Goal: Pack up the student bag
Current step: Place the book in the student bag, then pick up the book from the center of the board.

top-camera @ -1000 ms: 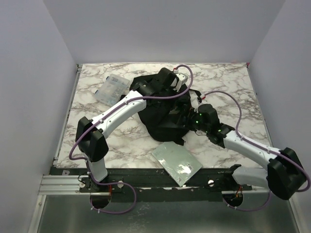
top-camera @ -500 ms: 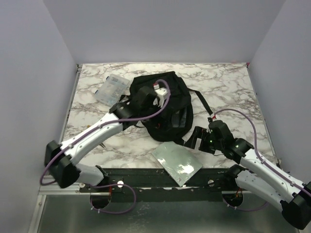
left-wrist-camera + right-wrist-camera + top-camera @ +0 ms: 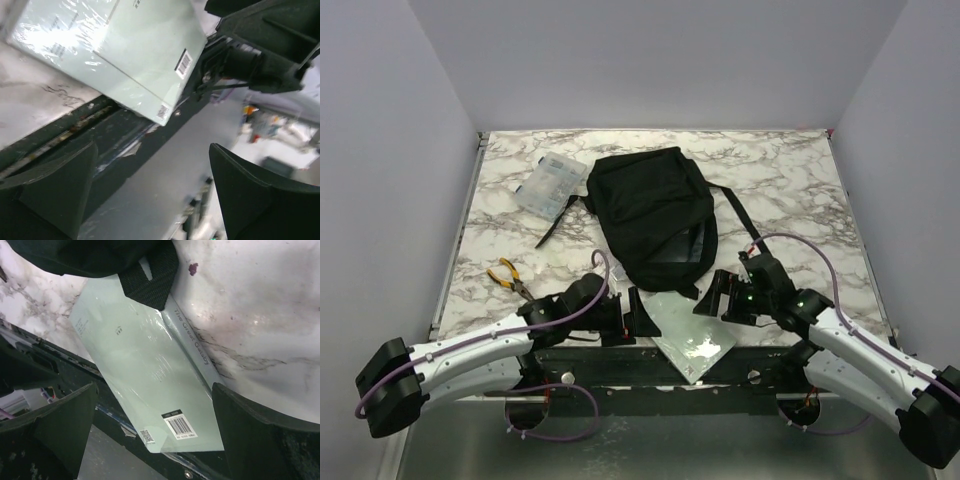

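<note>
where the student bag (image 3: 650, 205) lies flat mid-table, we see bare marble around most of it, and the table (image 3: 800, 190) runs open to the far and right edges. one strap (image 3: 733, 213) trails right, a second strap (image 3: 558, 222) left. a strap end (image 3: 148, 282) overlaps the corner of a pale green wrapped book (image 3: 685, 335), which overhangs the table's near edge. the left gripper (image 3: 626, 318) hovers beside the book's left edge, the right gripper (image 3: 716, 294) beside its right; both sets of jaws are spread wide with nothing between them. a clear plastic case (image 3: 552, 183) sits near the bag's far-left corner, its contents too small to tell. yellow-handled pliers (image 3: 507, 276) lie by the left edge. we cannot tell whether the bag's zip is open.
</note>
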Controlling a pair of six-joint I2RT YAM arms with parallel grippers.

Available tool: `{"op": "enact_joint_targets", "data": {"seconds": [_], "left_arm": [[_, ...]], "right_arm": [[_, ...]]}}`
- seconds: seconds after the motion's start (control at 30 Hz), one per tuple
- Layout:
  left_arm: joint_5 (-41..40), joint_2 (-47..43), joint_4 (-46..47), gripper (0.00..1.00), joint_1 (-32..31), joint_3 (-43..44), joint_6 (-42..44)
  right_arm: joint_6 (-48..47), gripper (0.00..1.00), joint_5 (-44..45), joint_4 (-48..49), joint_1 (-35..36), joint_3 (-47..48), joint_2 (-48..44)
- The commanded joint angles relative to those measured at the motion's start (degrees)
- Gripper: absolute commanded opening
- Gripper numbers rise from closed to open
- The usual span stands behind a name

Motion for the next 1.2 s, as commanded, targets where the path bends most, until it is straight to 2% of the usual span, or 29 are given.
{"op": "enact_joint_targets", "data": {"seconds": [0.0, 0.07, 0.17, 0.3, 0.43, 0.63, 1.03, 1.17], "left_arm": [[-7.7, -2.5, 12.4, 0.94, -3.7, -6.3, -23.0], [-11.9, -3.2, 15.0, 0.94, -5.1, -8.5, -26.3], [-13.9, -1.4, 18.5, 0.91, -6.7, -10.1, -29.5], [-13.3, 4.3, 20.4, 0.9, -8.8, -10.1, -33.5], [-12.0, 11.1, 30.9, 0.86, -9.7, -11.9, -37.0], [-12.0, 18.2, 31.6, 0.83, -12.2, -9.5, -40.4], [-17.5, 25.7, 36.5, 0.79, -13.4, -8.8, -41.8], [-18.9, 27.5, 39.6, 0.83, -13.4, -8.3, -40.6]], "right_arm": [[1.9, 1.0, -3.8, 7.2, 0.3, -2.6, 1.6], [2.3, 1.0, -4.2, 8.9, 0.3, -3.7, 0.7], [2.3, 1.0, -3.5, 8.5, 0.3, -4.5, -0.6], [3.4, 1.0, -2.9, 8.7, 0.3, -5.7, -1.7], [4.6, 1.0, -3.7, 11.6, 0.3, -6.7, -2.4], [3.6, 1.0, -4.4, 12.4, 0.3, -6.3, 0.7], [4.2, 1.0, -5.3, 15.0, 0.3, -7.4, 1.9], [4.4, 1.0, -5.7, 15.3, 0.3, -7.7, 1.9]]}}
